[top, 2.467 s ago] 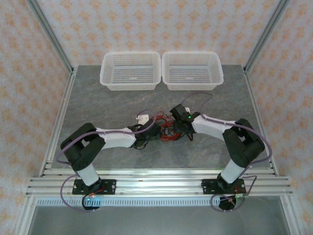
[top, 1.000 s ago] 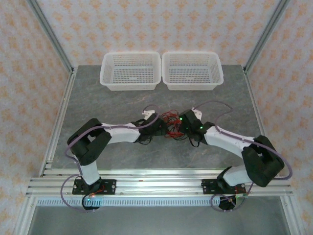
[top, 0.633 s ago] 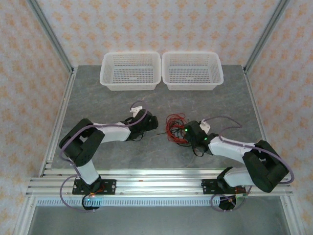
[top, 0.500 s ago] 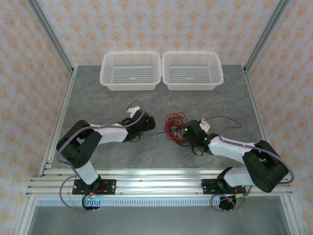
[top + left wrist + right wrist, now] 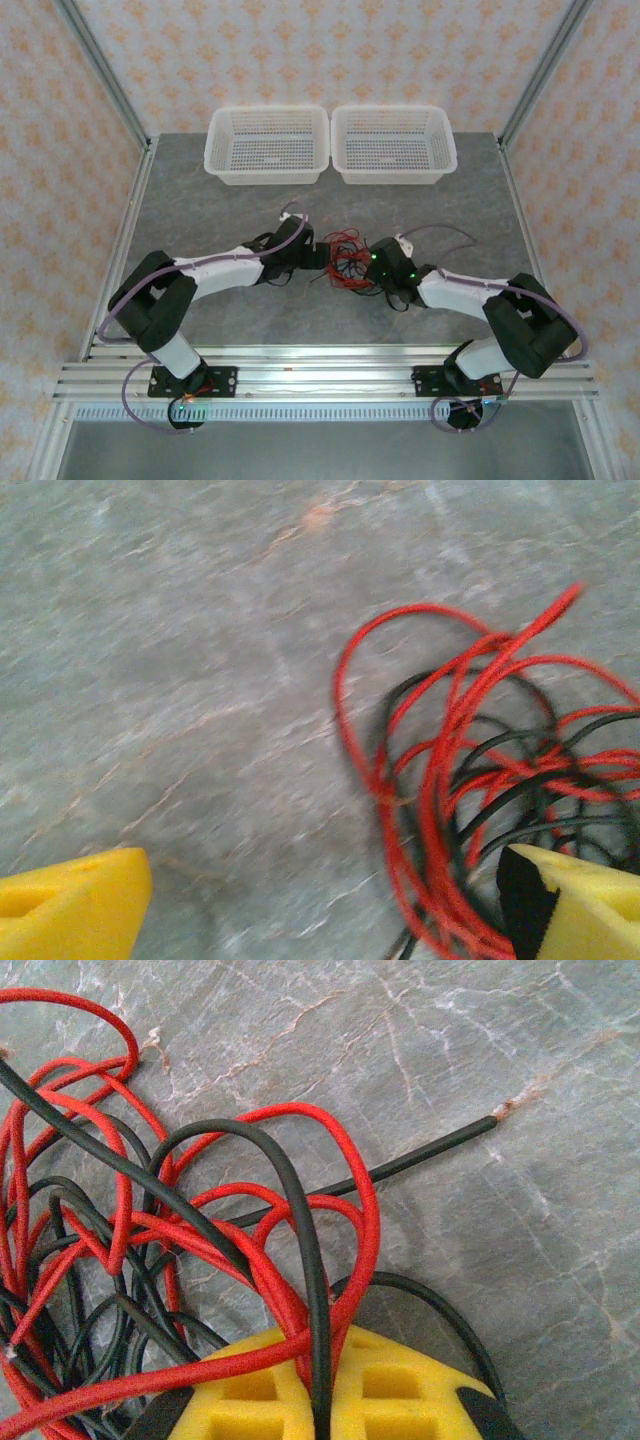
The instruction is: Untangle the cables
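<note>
The cables [image 5: 345, 258] lie in one red-and-black knot on the table [image 5: 200, 210], between the left gripper [image 5: 320, 910], standing wide apart at the knot's edge, and the right gripper [image 5: 325, 1400], clamped on several strands. If the left closes on a bunch, pulling could tighten the knot.

No text, label, brand name, number or sign can be read in any view.
</note>
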Tool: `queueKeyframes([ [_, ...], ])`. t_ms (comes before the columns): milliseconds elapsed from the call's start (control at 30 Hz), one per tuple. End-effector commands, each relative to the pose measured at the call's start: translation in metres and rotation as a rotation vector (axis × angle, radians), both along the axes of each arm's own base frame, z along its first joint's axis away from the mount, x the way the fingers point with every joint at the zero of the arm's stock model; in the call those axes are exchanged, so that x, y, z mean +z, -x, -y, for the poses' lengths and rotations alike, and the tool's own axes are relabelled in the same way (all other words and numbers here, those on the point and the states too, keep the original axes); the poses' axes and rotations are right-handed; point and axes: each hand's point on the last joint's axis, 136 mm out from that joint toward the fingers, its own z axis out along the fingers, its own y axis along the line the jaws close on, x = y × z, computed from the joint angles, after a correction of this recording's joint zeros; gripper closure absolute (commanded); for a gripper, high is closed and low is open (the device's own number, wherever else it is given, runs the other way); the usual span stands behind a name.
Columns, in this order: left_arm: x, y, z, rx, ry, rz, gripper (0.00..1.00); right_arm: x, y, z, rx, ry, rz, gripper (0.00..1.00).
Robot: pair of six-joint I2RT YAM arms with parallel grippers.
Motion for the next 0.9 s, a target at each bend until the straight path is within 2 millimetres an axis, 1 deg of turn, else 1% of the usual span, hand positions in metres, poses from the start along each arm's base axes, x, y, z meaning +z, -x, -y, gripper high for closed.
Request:
queueKeyframes([
  [0, -0.010, -0.003, 0.010, -0.080, -0.031, -0.025, 0.11, 0.005, -0.004, -0.007, 0.060, 0.016, 0.028, 1.00],
  [133, -0.016, -0.007, 0.022, -0.114, -0.029, -0.031, 0.13, 0.004, -0.004, -0.010, 0.074, 0.002, 0.025, 1.00],
  [400, -0.040, -0.015, 0.041, -0.149, -0.122, -0.057, 0.17, 0.002, -0.004, -0.017, 0.099, -0.011, 0.016, 1.00],
  [433, -0.038, -0.017, 0.042, -0.145, -0.134, -0.050, 0.19, 0.002, -0.004, -0.017, 0.099, -0.013, 0.014, 1.00],
  [467, -0.053, -0.016, 0.039, -0.134, -0.177, -0.075, 0.21, 0.003, -0.004, -0.017, 0.099, -0.014, 0.015, 1.00],
  [533, -0.064, -0.017, 0.031, -0.101, -0.244, -0.097, 0.26, 0.003, -0.003, -0.016, 0.094, -0.016, 0.015, 1.00],
  [567, -0.069, -0.018, 0.025, -0.069, -0.279, -0.106, 0.30, 0.004, -0.003, -0.016, 0.086, -0.019, 0.016, 1.00],
  [633, -0.077, -0.017, 0.010, -0.014, -0.349, -0.123, 0.45, 0.004, -0.002, -0.013, 0.067, -0.021, 0.011, 1.00],
  [733, -0.086, -0.013, -0.009, 0.037, -0.428, -0.142, 0.69, 0.002, -0.001, -0.007, 0.015, -0.026, -0.001, 1.00],
  [800, -0.092, -0.007, -0.020, 0.057, -0.466, -0.156, 0.90, 0.000, 0.000, -0.004, -0.028, -0.043, -0.004, 1.00],
  [833, -0.095, -0.005, -0.024, 0.067, -0.482, -0.161, 0.99, -0.001, 0.000, -0.003, -0.044, -0.054, -0.003, 1.00],
  [867, -0.097, -0.002, -0.030, 0.079, -0.500, -0.168, 1.00, -0.002, 0.001, -0.001, -0.069, -0.066, -0.004, 1.00],
])
